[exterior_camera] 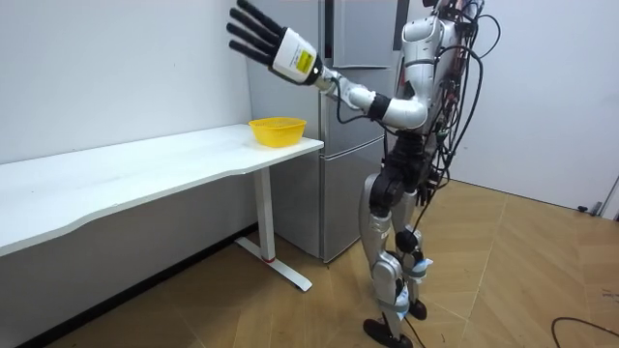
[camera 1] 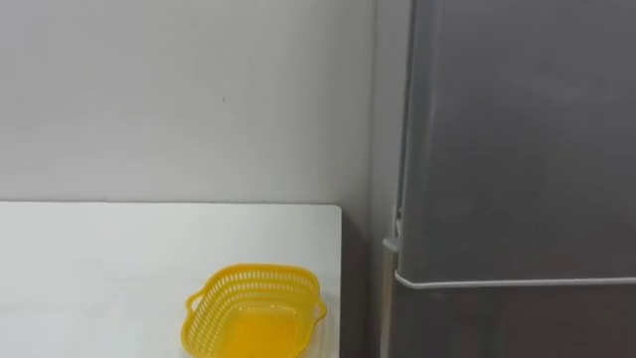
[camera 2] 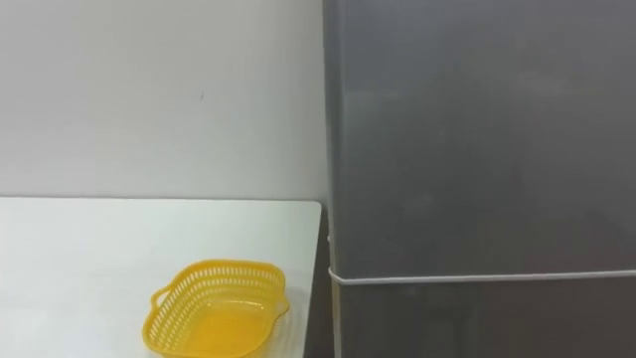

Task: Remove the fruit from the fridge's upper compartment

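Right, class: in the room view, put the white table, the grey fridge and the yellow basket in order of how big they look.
1. Grey fridge and white table: largest, too close to rank; both run out of the picture, and the table comes nearer the camera.
2. Yellow basket: plainly smallest.

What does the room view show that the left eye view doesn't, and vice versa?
Room view: the robot standing before the fridge, its left hand raised, fingers straight, plus the floor. Left eye view: a close look at the seam between the fridge's doors. Both: the basket on the table beside the fridge, and the wall.
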